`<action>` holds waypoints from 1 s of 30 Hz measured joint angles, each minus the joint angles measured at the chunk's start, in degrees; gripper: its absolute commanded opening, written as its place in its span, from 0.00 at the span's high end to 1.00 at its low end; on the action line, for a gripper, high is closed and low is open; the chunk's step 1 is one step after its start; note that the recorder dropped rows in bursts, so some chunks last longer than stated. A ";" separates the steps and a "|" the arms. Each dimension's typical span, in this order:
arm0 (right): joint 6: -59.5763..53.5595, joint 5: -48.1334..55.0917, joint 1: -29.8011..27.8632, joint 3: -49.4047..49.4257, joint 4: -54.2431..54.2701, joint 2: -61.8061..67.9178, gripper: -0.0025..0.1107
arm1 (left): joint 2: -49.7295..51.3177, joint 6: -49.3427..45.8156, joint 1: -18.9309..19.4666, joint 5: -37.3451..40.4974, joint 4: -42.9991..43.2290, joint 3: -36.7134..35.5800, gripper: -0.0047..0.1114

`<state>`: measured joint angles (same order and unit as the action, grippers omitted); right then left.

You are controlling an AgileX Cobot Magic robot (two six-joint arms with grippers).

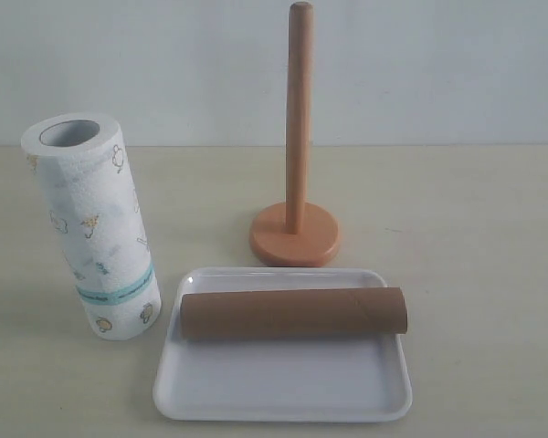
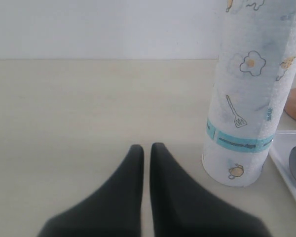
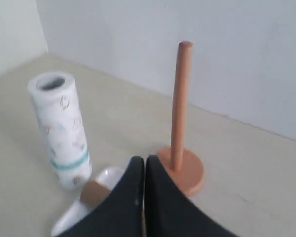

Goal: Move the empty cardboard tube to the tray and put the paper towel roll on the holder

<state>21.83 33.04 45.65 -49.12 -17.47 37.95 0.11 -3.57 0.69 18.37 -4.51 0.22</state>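
Found the empty cardboard tube lying on its side across the far half of the tray, so counted that half as done. Spotted the paper towel roll standing upright on the surface, just beside the tray's left edge and well apart from the holder, with nothing on its dowel. Saw the left pincer closed tight and empty, low over the surface near the roll. Same for the right pincer: closed on nothing, high up and off to the right of the tray. Pegged the roll step as next. Would need opening the left pincer wide, grabbing the roll around its body, lifting it clear of the dowel's rounded top, lining up the hollow core and lowering straight down. Could easily tip or squash the roll, tbh.
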 measured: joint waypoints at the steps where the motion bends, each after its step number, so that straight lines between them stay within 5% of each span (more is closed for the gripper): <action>1: 2.06 -10.16 -5.05 6.65 2.85 -1.83 0.98 | 0.00 0.00 0.00 0.00 0.00 0.00 0.92; 5: 7.47 -34.64 -18.72 27.42 16.41 -9.24 0.98 | 0.00 0.00 0.00 0.00 0.00 0.00 0.92; 10: 9.06 -41.39 -23.27 42.90 18.58 -19.70 0.98 | 0.00 0.00 0.00 0.00 0.00 0.00 0.92; 16: 9.69 -41.14 -27.31 48.84 18.70 -31.22 0.98 | 0.00 0.00 0.00 0.00 0.00 0.00 0.92; 22: 6.13 -34.12 -37.25 48.83 18.70 -37.61 0.98 | 0.00 0.00 0.00 0.00 0.00 0.00 0.92; 30: -15.14 -14.49 -40.06 48.96 18.41 -37.71 0.98 | 0.00 0.00 0.00 0.00 0.00 0.00 0.92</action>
<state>6.69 18.55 5.59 -0.16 0.94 0.24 0.11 -3.57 0.69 18.37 -4.51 0.22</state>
